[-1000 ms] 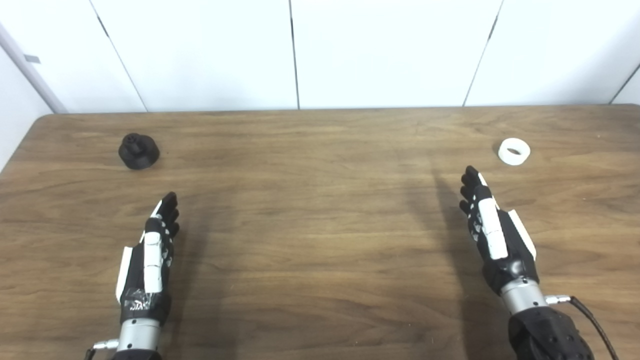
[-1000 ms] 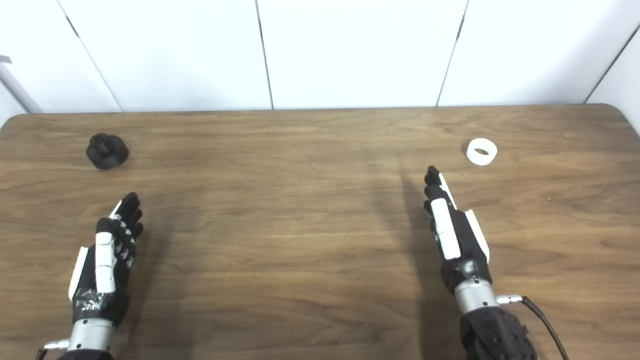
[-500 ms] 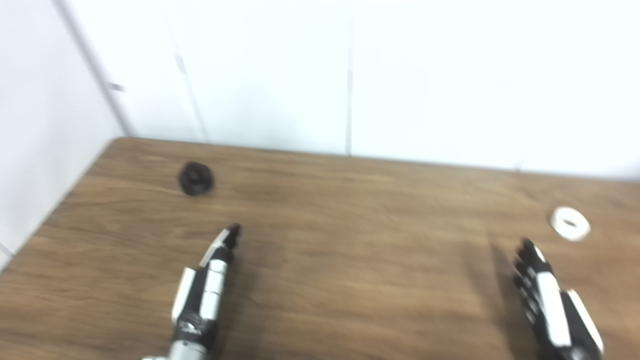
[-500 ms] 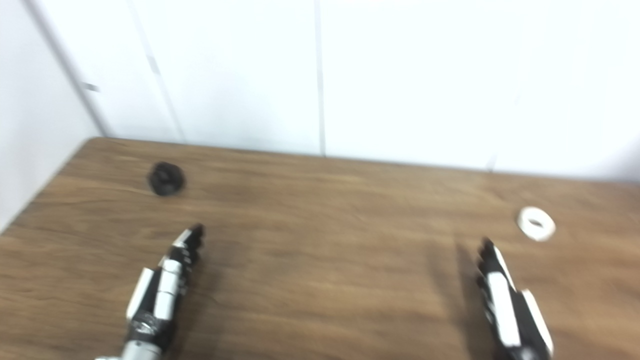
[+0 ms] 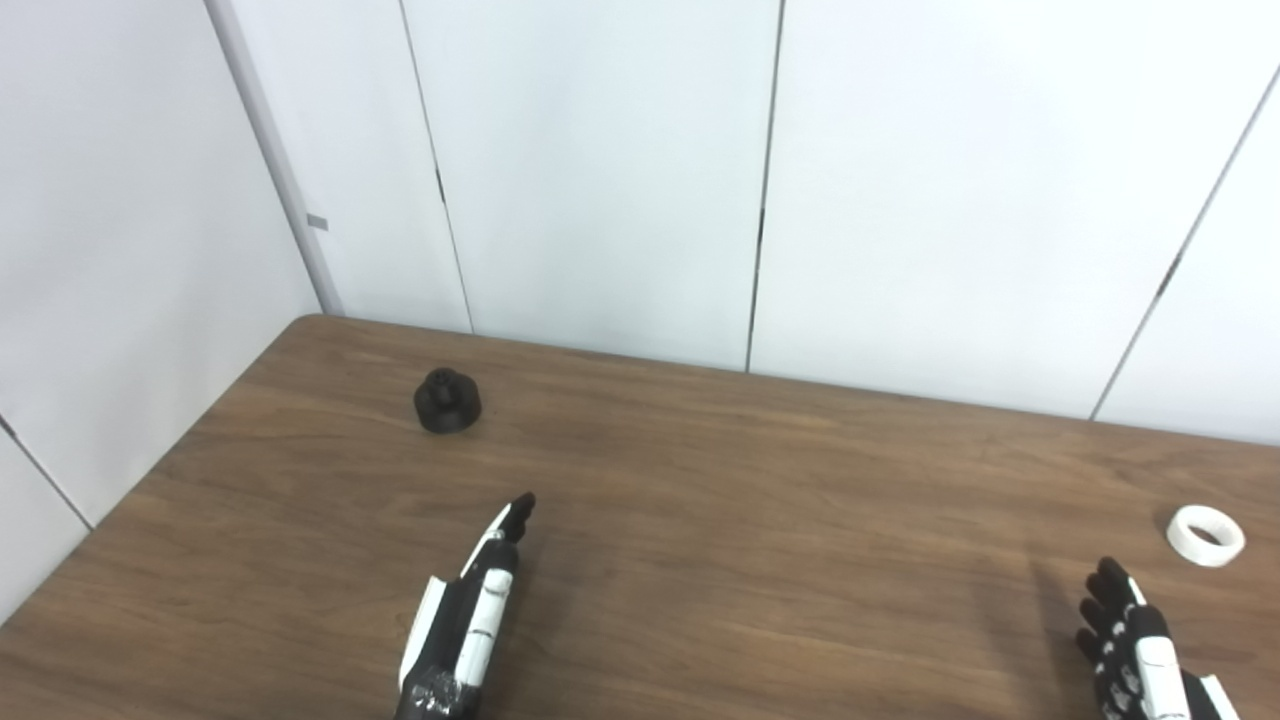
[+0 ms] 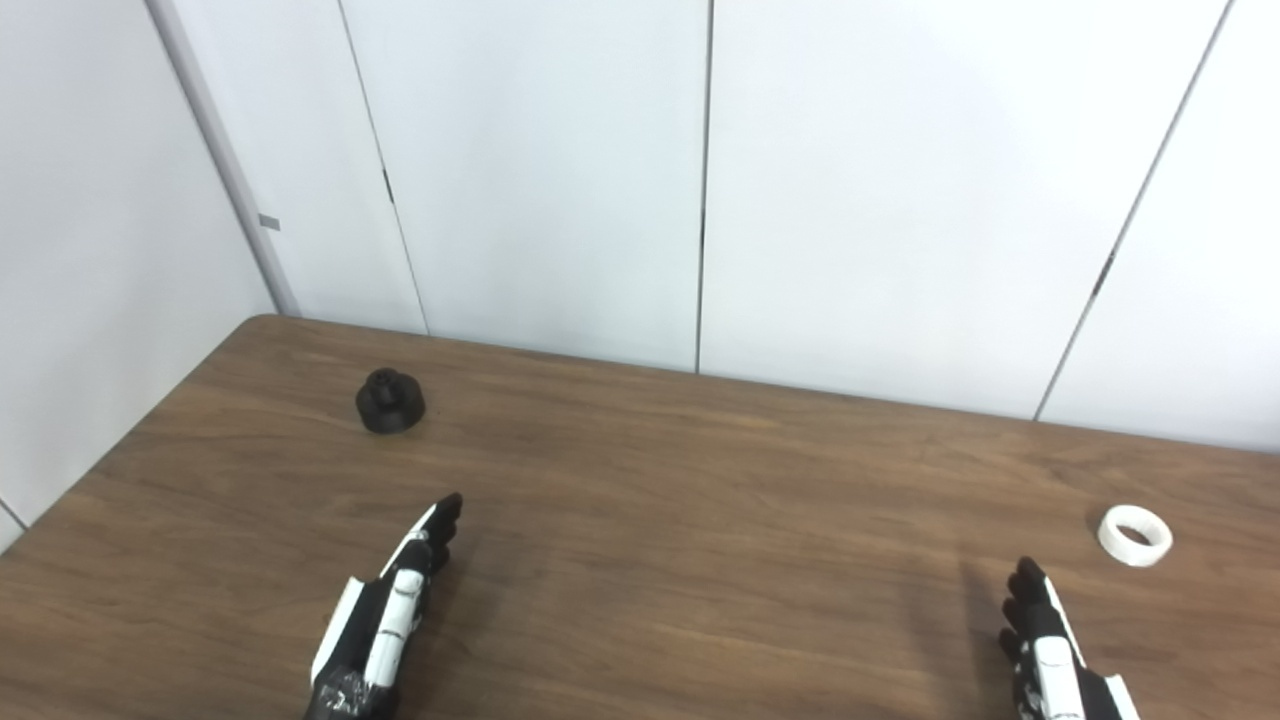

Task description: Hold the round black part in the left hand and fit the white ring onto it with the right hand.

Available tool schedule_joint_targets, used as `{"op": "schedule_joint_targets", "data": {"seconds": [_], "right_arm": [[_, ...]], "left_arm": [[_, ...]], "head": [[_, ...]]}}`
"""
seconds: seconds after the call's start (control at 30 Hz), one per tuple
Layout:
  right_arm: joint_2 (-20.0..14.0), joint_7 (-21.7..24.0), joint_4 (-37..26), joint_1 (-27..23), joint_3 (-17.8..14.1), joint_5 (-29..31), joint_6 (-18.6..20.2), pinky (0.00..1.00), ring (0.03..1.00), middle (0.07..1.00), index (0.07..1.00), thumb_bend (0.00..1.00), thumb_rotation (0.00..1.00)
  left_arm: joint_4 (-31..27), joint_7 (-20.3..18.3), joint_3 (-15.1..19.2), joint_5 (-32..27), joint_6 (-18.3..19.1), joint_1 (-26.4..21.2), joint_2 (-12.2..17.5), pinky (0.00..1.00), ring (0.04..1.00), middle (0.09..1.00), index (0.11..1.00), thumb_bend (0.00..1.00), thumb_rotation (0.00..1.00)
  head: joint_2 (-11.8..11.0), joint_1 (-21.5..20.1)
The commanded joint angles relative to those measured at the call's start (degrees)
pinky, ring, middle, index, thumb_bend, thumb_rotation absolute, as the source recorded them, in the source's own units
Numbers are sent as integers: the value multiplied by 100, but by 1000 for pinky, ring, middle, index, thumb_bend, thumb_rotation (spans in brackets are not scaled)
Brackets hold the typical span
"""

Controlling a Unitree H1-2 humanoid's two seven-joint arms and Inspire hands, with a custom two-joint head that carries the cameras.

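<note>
While you are looking across the wooden table [image 5: 720,480], your left hand [image 5: 462,625] is reaching forward low over the near part of it, fingers [image 5: 508,520] stretched out straight and lying close together, holding nothing. The round black part [image 5: 447,401] is sitting upright on the table well beyond those fingertips and a little to their left, toward the far left corner, and nothing is touching it. A clear stretch of wood is showing between the fingertips and the part.

Your right hand [image 6: 1050,655] is coming in at the bottom right, partly cut off by the picture's edge. Its fingers [image 5: 1115,600] are pointing forward, slightly parted at the tips, and they are holding nothing. The white ring [image 5: 1205,535] is lying flat on the table, opening upward, just ahead of those fingertips and off to their right, near them but not touching.

Both pieces are resting far apart from each other, one toward each side of the table. White wall panels [image 5: 600,170] are standing behind the table's far edge.
</note>
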Motion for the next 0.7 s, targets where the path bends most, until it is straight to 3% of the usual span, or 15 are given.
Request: {"op": "schedule_joint_targets", "data": {"seconds": [0.0,0.2,0.43,0.67], "right_arm": [[-54,35,-85,-133,53,-44,-82,1000,1000,1000,1000,486,1000],[-34,12,-212,-107,53,-60,-10,1000,1000,1000,1000,472,1000],[-33,-16,-294,-91,44,-115,57,1000,1000,1000,1000,424,1000],[-27,-34,-349,-71,73,-176,65,1000,1000,1000,1000,414,1000]], "left_arm": [[31,48,-10,85,2,-5,-189,1000,1000,979,964,577,826],[-326,194,13,645,361,17,-132,983,981,968,962,646,642],[-1115,251,342,1214,1343,-397,165,994,968,945,940,855,437],[-1293,34,724,1853,2236,-1000,773,984,971,953,943,973,409]], "head": [[13,-19],[51,-94],[84,-113],[112,-149]]}}
